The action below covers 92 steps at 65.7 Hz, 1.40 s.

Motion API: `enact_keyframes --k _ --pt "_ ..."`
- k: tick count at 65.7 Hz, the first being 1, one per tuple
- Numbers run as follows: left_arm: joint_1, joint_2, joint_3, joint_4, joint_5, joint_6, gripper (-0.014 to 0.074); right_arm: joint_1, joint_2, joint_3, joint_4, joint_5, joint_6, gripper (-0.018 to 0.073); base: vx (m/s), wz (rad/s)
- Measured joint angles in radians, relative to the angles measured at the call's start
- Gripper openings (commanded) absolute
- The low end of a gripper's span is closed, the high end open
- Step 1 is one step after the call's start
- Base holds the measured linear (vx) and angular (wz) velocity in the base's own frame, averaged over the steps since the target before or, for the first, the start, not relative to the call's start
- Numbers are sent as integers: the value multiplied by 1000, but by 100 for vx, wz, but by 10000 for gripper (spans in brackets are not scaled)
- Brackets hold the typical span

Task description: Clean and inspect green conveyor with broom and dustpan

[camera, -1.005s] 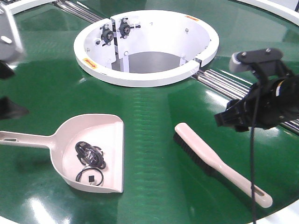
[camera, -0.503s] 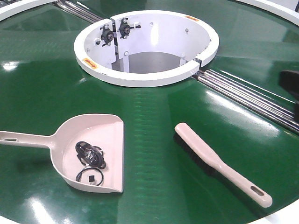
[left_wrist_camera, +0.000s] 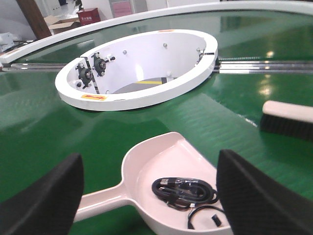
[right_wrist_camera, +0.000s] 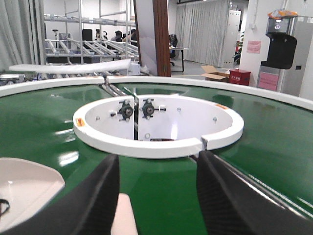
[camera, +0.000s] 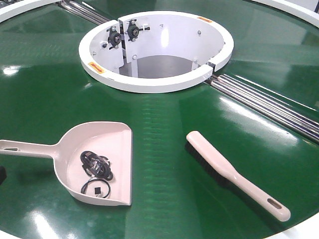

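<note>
Both tools lie released on the green conveyor, the dustpan holding swept cables beside the broom, while the left end effector and right end effector hover spread, apparently for inspection.

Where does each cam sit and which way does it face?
Front view: high above the green conveyor, looking down at the dustpan, broom and white hub; no arm clearly shows.
Left wrist: low behind the open left gripper, both fingers framing the dustpan, hub beyond.
Right wrist: low behind the open right gripper, facing the hub and workshop behind.
Shared: all three show the hub; front and left wrist show the cable in the dustpan.
</note>
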Motion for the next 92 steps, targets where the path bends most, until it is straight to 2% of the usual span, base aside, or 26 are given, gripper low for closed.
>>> enact_keyframes --k 13,18,23,30,32,35,92 --pt "0 -17 140 -13 -116 -45 526 0 -2 86 0 -67 1 347 0 0" --pt "0 -17 155 -36 -144 -46 480 0 -2 88 0 -66 1 341 0 0" --pt "0 -17 155 -49 -154 -48 360 0 -2 88 0 -62 1 279 0 0" --pt "0 -17 155 -50 -143 -48 43 0 -2 88 0 -42 1 94 0 0" --pt "0 -17 155 -46 -138 -48 -9 0 -2 88 0 -39 1 48 0 0" --pt "0 -17 155 -39 -130 -47 -9 0 -2 88 0 -39 1 -15 0 0" --pt "0 -17 159 -34 -166 -45 -7 0 -2 88 1 -43 2 -8 0 0"
